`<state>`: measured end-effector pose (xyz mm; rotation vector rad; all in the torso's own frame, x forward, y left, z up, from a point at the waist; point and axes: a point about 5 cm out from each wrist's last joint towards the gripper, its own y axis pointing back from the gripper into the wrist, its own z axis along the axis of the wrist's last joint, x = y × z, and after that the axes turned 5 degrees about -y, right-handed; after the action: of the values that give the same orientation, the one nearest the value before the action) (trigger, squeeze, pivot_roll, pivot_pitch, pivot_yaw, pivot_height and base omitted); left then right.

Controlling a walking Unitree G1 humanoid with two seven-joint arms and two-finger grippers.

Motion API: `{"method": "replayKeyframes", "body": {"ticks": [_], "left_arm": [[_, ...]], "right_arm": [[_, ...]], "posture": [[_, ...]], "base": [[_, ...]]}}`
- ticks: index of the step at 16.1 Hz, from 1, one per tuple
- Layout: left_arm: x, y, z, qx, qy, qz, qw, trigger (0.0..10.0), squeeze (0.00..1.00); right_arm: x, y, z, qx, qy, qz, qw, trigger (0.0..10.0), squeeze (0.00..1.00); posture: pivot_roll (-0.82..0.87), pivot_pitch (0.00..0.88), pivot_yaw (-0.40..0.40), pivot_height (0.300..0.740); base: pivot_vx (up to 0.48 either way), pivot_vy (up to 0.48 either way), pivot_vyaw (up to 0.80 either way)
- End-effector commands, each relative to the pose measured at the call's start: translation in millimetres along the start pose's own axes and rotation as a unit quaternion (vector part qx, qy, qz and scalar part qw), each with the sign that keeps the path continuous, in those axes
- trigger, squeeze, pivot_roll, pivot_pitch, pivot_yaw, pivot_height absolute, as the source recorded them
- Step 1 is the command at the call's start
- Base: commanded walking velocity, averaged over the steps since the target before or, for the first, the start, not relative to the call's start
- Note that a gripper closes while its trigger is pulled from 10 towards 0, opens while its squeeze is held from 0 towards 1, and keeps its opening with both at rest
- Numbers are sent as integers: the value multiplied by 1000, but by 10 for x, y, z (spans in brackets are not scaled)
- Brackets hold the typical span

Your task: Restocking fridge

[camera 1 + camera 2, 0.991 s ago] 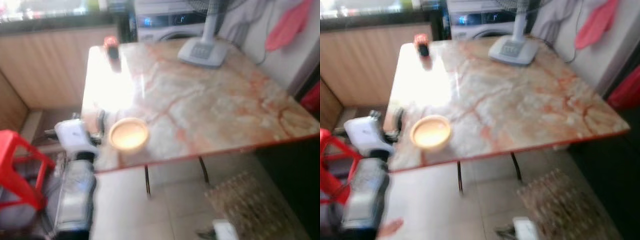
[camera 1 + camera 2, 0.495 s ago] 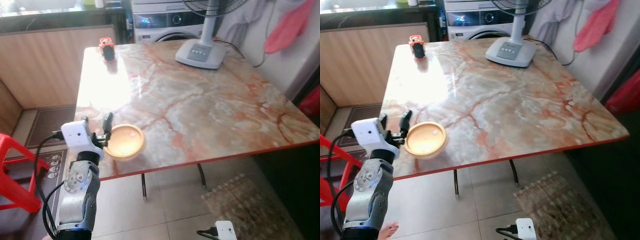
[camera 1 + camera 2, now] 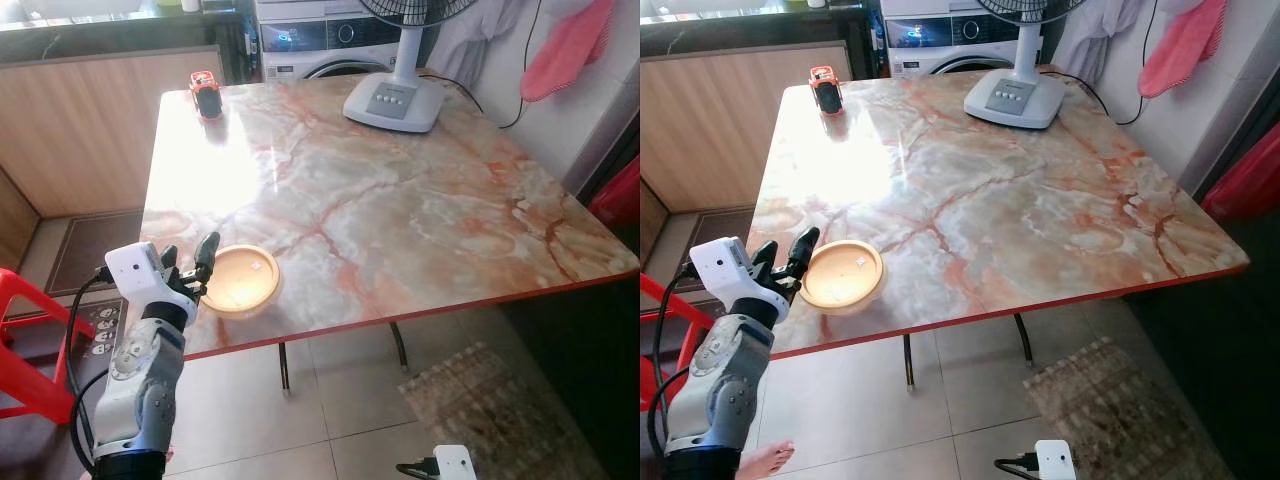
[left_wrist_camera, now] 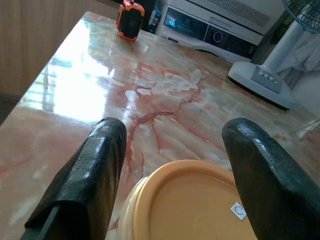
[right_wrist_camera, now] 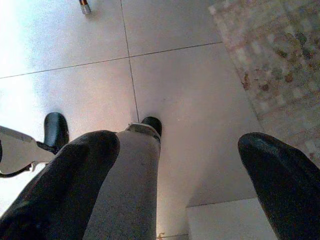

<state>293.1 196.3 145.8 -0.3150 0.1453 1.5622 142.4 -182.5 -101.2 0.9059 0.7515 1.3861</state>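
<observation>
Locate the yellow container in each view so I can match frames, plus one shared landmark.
Left eye view: yellow container near the table's front left edge, just beyond the open left gripper.
Right eye view: same spot.
Left wrist view: bottom centre, between the two fingers.
Right wrist view: not in it; floor tiles under the open right gripper.
Shared landmark: the orange and black item at the far left corner.
</observation>
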Motion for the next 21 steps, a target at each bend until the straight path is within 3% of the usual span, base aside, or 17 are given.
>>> {"method": "replayKeyframes", "body": {"ticks": [1, 10, 11, 16, 18, 19, 21], "left_arm": [[-10, -15, 73, -9, 11, -7, 1000, 10000, 0], [21, -19, 120, -7, 12, -12, 1000, 10000, 0], [21, -29, 126, -6, 15, -13, 1000, 10000, 1000], [39, 2, 70, 4, 50, -12, 999, 10000, 1000], [126, 51, 5, 12, 63, 10, 998, 10000, 1000], [163, 73, -18, 15, 72, 22, 997, 10000, 0], [197, 93, -51, 20, 89, 32, 995, 10000, 0]], "right_arm": [[-16, 6, -28, 3, -4, -3, 1000, 10000, 0], [-7, 7, -38, 2, -9, -4, 1000, 10000, 0], [-1, 7, -43, 3, -10, -4, 1000, 10000, 0], [-5, 7, -39, 2, -12, -5, 1000, 10000, 0], [-12, 6, -29, 1, -12, -6, 1000, 10000, 0], [-15, 6, -24, 1, -10, -6, 1000, 10000, 0], [-18, 6, -20, 1, -8, -6, 1000, 10000, 0]], "posture": [[10, 76, -21, 740], [8, 71, -10, 740], [14, 63, -7, 740], [14, 42, -10, 740], [17, 53, -20, 740], [18, 56, -23, 740], [20, 59, -24, 740]], "base": [[0, 0, 0], [0, 0, 0], [0, 0, 0], [0, 0, 0], [0, 0, 0], [0, 0, 0], [0, 0, 0]]}}
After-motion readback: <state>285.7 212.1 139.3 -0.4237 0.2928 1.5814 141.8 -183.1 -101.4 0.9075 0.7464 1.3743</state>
